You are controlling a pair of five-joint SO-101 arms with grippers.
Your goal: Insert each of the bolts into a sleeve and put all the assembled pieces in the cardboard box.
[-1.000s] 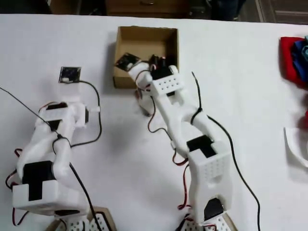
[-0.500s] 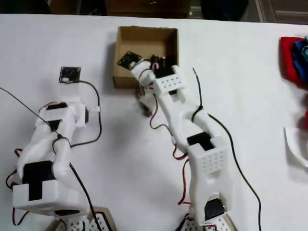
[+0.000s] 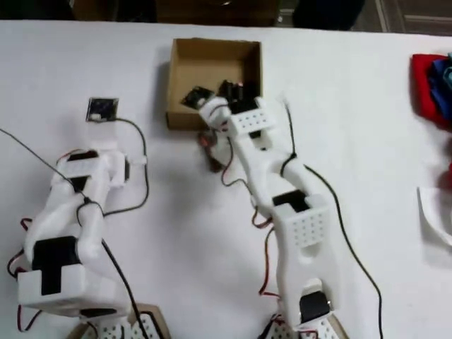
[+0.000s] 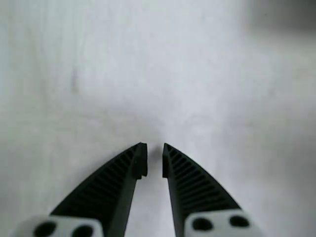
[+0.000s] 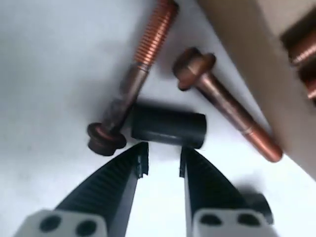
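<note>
Entry, both arms. My right gripper (image 5: 162, 164) has its fingers a little apart with nothing between them. It hangs low over the table (image 3: 367, 127), just outside the wall of the cardboard box (image 3: 171, 85) that faces the arms. My right arm (image 3: 282, 183) is stretched out toward that wall.

Just past the fingertips a black sleeve (image 5: 169, 128) lies on its side, empty, and neither finger touches it.

The long bolt (image 5: 136, 81) lies beside the sleeve. Its flanged head is close against one end of the sleeve; I cannot tell whether they touch. Its threaded end points away from the gripper.

The second bolt (image 5: 224, 106) lies on the far side of the sleeve, head away from the gripper. Its shank slants along the foot of the box wall. Neither bolt is in the sleeve.

Over the wall, inside the box, sit copper-coloured pieces (image 5: 301, 49), too blurred to say whether they carry sleeves. A dark object (image 5: 256, 202) sits beside one finger, too blurred to name.

My left gripper (image 4: 153, 160) has its fingers drawn together but for a thin slit at the tips, holding nothing, above bare table. My left arm (image 3: 78, 191) sits folded at the left side, well apart from the box. A red cloth (image 3: 431, 78) lies at the table's right edge.
</note>
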